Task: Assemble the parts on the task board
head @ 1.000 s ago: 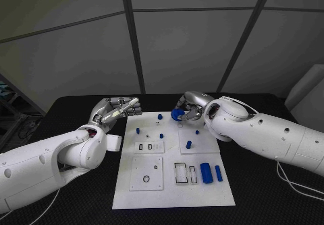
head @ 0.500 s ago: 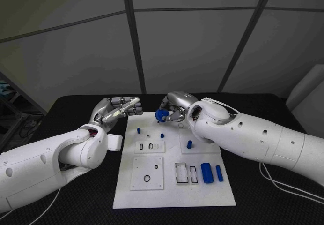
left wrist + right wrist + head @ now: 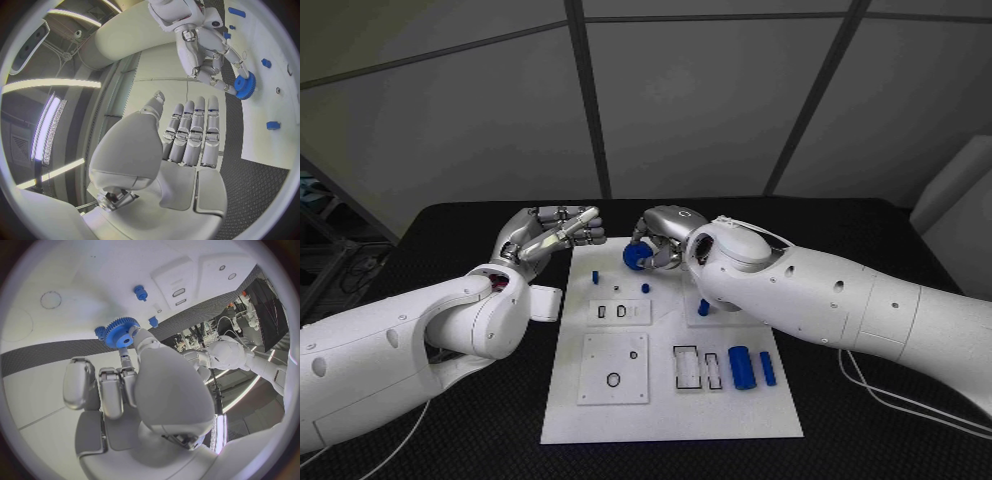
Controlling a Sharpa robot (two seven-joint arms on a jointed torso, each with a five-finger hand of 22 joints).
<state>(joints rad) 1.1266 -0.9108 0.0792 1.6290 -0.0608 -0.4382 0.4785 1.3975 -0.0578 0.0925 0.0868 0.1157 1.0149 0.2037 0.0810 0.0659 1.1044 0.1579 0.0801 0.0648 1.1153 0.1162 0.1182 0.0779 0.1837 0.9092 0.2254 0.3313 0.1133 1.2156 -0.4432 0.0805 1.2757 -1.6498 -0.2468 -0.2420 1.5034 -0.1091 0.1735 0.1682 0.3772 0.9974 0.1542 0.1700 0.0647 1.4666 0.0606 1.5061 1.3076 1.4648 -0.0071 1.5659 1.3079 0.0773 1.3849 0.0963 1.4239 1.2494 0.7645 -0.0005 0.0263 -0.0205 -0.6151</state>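
Observation:
The white task board (image 3: 672, 418) lies in the middle of the table. My right hand (image 3: 664, 240) hovers over its far end and pinches a blue gear (image 3: 635, 258) in its fingertips. The right wrist view has the gear (image 3: 121, 333) just above the board (image 3: 81, 275), close to small blue pegs (image 3: 140, 292). The left wrist view catches that gear (image 3: 245, 86) under my right hand (image 3: 206, 47). My left hand (image 3: 554, 232) stays at the board's far left corner, fingers nearly straight, holding nothing. Short blue pegs (image 3: 596, 277) stand upright on the board's far half.
A thick blue cylinder (image 3: 740, 368) and a thinner one (image 3: 766, 369) lie on the board's near right, beside rectangular slots (image 3: 687, 368). A raised plate with a ring mark (image 3: 615, 380) sits near left. Black table (image 3: 473, 440) surrounds the board.
My right hand has carried the blue gear leftward across the far end of the board, toward the left hand. The left hand has stayed put.

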